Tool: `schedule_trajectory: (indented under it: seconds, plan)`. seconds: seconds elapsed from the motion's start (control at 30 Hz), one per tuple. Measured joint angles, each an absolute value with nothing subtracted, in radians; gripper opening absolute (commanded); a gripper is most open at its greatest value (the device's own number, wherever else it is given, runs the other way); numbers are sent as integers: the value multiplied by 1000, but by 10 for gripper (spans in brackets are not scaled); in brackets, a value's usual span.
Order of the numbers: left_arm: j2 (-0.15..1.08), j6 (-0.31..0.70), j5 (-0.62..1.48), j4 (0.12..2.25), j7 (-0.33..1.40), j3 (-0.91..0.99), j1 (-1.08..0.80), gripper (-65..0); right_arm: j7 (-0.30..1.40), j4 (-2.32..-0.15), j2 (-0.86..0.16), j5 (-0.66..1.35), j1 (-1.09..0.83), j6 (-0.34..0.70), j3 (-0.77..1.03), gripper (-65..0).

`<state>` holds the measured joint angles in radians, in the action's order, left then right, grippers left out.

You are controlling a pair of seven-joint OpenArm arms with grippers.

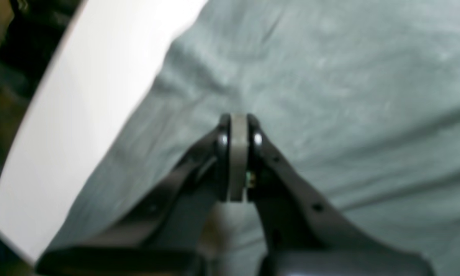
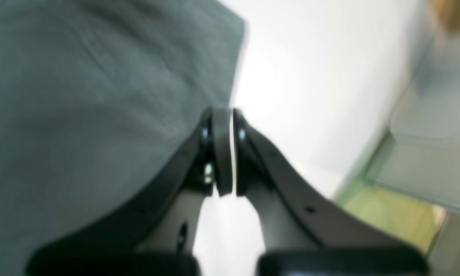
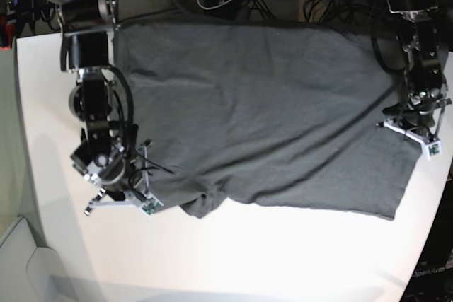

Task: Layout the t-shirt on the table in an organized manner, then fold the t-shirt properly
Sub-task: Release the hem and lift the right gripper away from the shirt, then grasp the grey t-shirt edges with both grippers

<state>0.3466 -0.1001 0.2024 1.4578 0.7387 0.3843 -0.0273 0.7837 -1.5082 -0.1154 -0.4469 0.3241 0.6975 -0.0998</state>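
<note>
Creased charcoal cotton t-shirt (image 3: 269, 111) spread on smooth white bench (image 3: 233, 252); left end effector (image 1: 238, 126) and right end effector (image 2: 222, 122) pressed together, apparently pinching no cloth.

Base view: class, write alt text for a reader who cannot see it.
A dark grey t-shirt lies spread across a white table, its near edge bunched in a small fold. The right claw sits at one side edge, the left claw at the other, both shut.
</note>
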Motion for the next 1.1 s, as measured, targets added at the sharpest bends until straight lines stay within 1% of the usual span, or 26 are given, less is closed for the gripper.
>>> schedule_trajectory:
  seconds: [0.1,0.2,0.27,0.43,0.7,0.9,1.0,1.1]
  plan:
    - [357,-109,194,1460,781,440,-52,-648,868,-1723,-107,-442,187,702,-101,-650]
    - [360,-108,184,1460,786,445,-93,-648,942,-1860,-104,-440,55,704,-108,-650]
    - [362,-100,191,1459,790,441,-128,-648,948,-1887,-104,-441,-9,703,-109,-650]
    - [374,-102,185,1450,791,443,-138,-648,955,-1843,-104,-440,-116,704,-103,-650]
    - [371,-104,187,1447,789,442,-149,-648,944,-1674,-105,-445,-91,699,-98,-650]
    - [352,-105,186,1447,778,443,-144,-648,916,-1535,-104,-445,25,690,-61,-650]
    - [326,-101,191,1446,783,439,-141,-648,905,-1420,-105,-458,121,683,-34,-650]
    - [316,-109,184,1446,787,408,-129,-649,847,-1309,-119,-450,207,680,12,-650]
